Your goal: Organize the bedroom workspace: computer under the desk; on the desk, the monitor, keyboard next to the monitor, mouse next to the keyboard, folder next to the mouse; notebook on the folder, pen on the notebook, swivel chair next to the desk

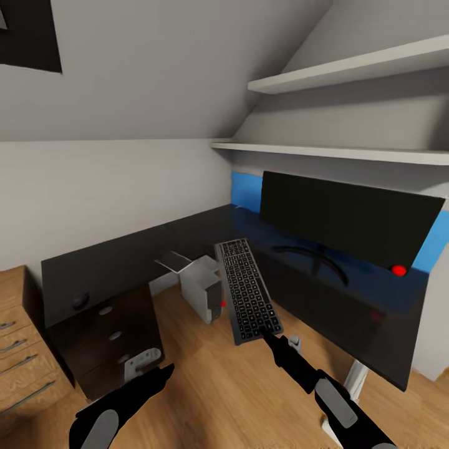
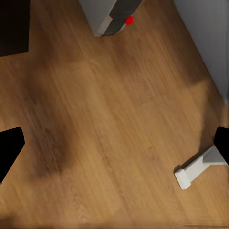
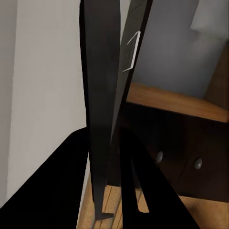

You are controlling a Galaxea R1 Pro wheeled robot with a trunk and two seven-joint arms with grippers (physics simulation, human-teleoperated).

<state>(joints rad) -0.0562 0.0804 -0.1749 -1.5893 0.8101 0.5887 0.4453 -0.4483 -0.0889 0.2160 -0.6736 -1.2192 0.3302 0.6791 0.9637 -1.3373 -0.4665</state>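
My right gripper (image 1: 269,335) is shut on the near end of the dark keyboard (image 1: 248,290), holding it tilted in the air in front of the black desk (image 1: 187,234). In the right wrist view the keyboard (image 3: 100,95) shows edge-on between my fingers (image 3: 133,191). The wide black monitor (image 1: 349,218) stands on the desk at the right. A white and grey computer tower (image 1: 202,287) sits on the floor under the desk. A small dark mouse (image 1: 81,300) lies on the desk's left end. My left gripper (image 1: 156,375) hangs open low over the floor.
A dark drawer unit (image 1: 106,340) stands under the desk's left end, with a wooden dresser (image 1: 19,355) beside it. A white desk leg (image 1: 355,374) is near my right arm, and its foot (image 2: 198,167) rests on the wooden floor (image 2: 114,119). Two shelves (image 1: 349,153) hang above the monitor.
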